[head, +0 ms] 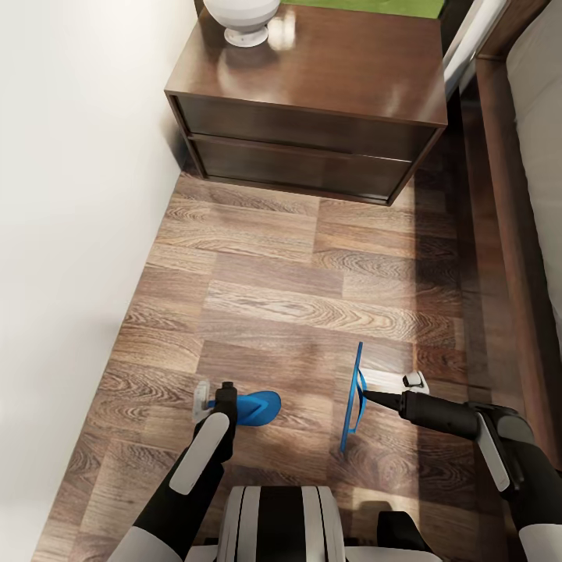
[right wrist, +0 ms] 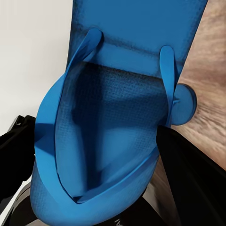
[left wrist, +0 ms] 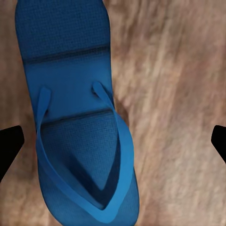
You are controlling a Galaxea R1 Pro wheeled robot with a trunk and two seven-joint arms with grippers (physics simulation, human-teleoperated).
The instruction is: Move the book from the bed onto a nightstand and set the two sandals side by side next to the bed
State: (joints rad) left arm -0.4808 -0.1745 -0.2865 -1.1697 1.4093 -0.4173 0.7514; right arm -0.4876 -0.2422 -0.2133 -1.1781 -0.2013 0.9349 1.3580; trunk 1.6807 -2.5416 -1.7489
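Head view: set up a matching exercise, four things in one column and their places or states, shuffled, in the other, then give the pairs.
Things:
1. right gripper
2. flat sandal
3. nightstand
4. bed

Places or states:
A. lies sole down on the wood floor by the left gripper
B. runs along the right edge of the view
C. holds the second sandal on edge, by a strap
D. stands against the white wall, a white lamp base on top

Pairs: 1-C, 2-A, 3-D, 4-B
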